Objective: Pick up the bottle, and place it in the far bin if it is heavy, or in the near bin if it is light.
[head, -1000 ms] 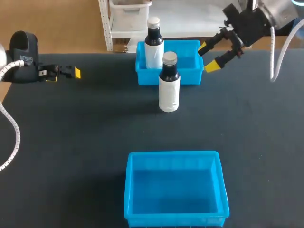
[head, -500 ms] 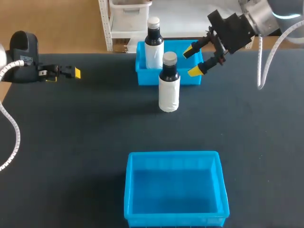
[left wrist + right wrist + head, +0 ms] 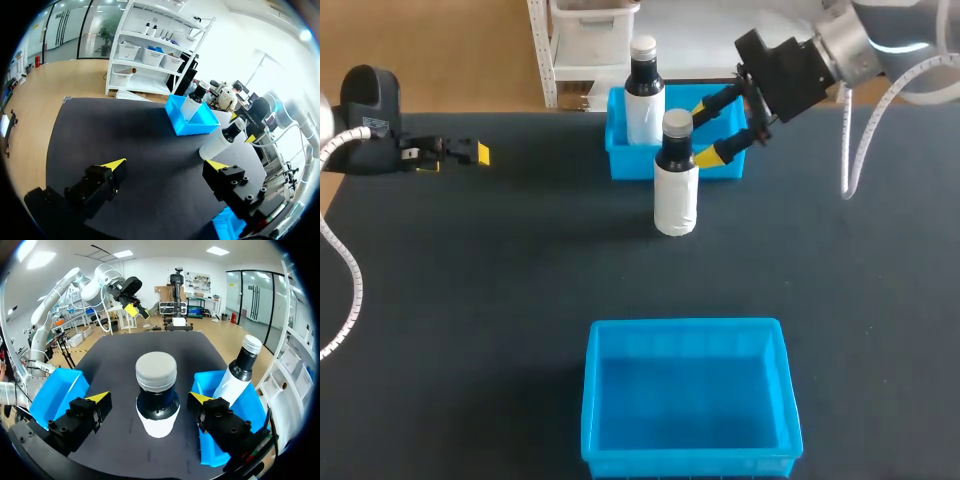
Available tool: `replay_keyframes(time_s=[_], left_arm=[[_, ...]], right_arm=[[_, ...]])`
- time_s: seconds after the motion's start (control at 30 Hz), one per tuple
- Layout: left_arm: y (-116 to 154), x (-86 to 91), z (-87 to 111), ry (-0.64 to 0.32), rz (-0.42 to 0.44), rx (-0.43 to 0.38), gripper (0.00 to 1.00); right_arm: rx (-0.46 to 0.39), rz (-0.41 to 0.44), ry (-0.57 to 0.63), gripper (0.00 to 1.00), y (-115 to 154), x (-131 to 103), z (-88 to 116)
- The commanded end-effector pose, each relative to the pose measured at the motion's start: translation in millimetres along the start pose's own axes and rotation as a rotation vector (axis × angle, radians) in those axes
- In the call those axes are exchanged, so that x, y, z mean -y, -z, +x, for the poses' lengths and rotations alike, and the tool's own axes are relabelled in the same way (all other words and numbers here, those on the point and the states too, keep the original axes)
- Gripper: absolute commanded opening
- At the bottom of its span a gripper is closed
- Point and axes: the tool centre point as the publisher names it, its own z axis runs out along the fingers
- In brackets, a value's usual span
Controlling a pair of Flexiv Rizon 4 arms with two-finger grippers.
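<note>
A bottle (image 3: 675,185) with a white body, dark neck and grey cap stands upright on the black table, just in front of the far blue bin (image 3: 725,163). My right gripper (image 3: 708,130) is open, both fingers just to the right of the bottle's neck and neither touching. Ahead of those fingers, the right wrist view shows the bottle (image 3: 157,400) centred with gaps on both sides. The near blue bin (image 3: 685,326) is empty. My left gripper (image 3: 460,153) is open at the table's far left, and its wrist view shows the gripper (image 3: 166,165) holding nothing.
A second bottle (image 3: 643,90) of the same kind stands upright in the far bin's left part, close behind the first. In the right wrist view this second bottle (image 3: 239,375) is beside the right finger. Black table (image 3: 500,290) stretches between the two bins.
My right gripper has moved left and slightly down from beyond the far bin's right corner, and its fingers are now just to the right of the bottle's neck. The left arm and the bottles have not moved.
</note>
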Motion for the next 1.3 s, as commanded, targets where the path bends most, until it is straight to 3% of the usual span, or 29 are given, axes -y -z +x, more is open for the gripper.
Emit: replay_keyframes(time_s=[0.03,1.13,1.3], left_arm=[[0.0,0.0,0.0,0.000,0.000,0.000,1.00],[0.0,0.0,0.0,0.000,0.000,0.000,1.00],[0.0,0.0,0.0,0.000,0.000,0.000,1.00]], right_arm=[[0.000,-0.010,-0.001,1.00,-5.9,5.6,-2.5],[0.011,-0.042,-0.012,1.00,-32.2,9.0,-9.8],[0.012,-0.044,-0.013,0.86,-33.1,9.0,-9.2]])
